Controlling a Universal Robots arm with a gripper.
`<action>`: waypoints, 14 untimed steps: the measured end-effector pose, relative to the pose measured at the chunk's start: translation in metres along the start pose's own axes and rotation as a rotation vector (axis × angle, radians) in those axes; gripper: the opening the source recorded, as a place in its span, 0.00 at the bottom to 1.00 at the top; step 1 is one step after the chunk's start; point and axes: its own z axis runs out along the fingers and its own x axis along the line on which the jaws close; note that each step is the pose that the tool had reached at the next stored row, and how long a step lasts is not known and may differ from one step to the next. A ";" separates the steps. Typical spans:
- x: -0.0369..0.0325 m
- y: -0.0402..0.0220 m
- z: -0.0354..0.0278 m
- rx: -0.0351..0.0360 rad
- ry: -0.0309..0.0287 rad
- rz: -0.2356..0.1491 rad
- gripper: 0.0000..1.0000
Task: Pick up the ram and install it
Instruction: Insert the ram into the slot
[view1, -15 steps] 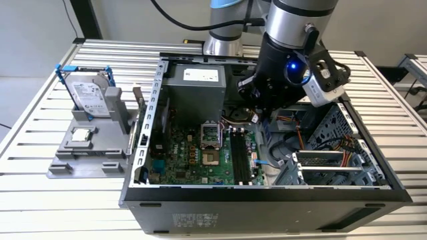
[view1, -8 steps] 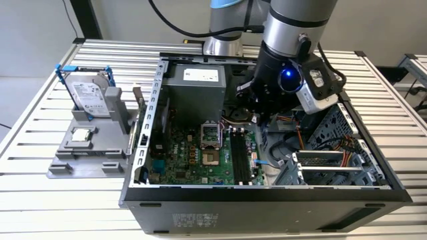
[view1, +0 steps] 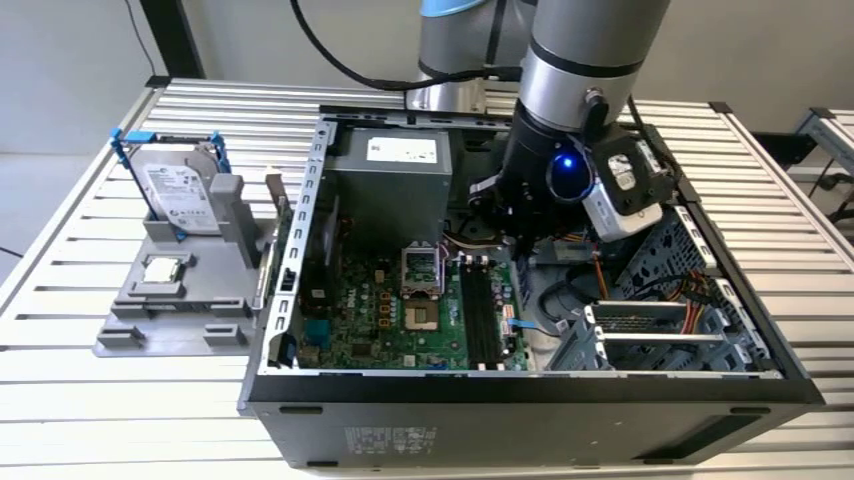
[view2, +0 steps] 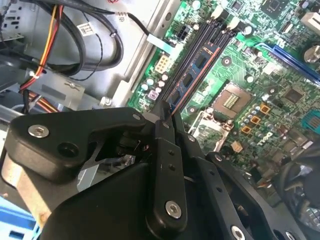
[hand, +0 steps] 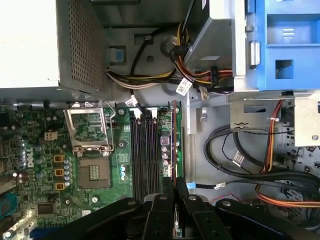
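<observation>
- A white slatted metal desk (view1: 120, 420) is seen under an open black computer case (view1: 534, 410).
- Beside the case, on the exterior view's left, a grey plastic fixture (view1: 200, 305) is set on the desk. A silver box-shaped hard drive with a white label (view1: 176, 195) is stood upright in its far part. A small square silver processor chip (view1: 163, 268) is laid flat in a pocket nearer the front.
- Inside the case, toward that same side, a green motherboard (view1: 374, 320) is laid flat, with a silver power supply box (view1: 387, 180) behind it.
- Near the middle of the case, an empty silver processor socket (hand: 92, 172) is seen, and just beside it a row of long black memory slots (hand: 142, 150).
- The ram (hand: 174, 140), a long thin dark circuit-board stick, is held edge-on inside the case. It is aligned parallel to the slots, on the side of the row away from the socket. It is not seated in a slot.
- The black end effector (hand: 175, 184) is closed narrow on the middle of the ram, with one finger set against each face.
- Toward the exterior view's right inside the case, looped black cables (hand: 235, 150) and a grey metal drive cage (view1: 667, 330) are seen.
</observation>
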 end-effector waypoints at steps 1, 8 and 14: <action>0.0002 0.0000 0.0018 0.0001 -0.0005 0.000 0.00; 0.0004 -0.0001 0.0042 0.0006 -0.0011 0.000 0.00; 0.0005 -0.0001 0.0062 0.0001 -0.0012 0.000 0.00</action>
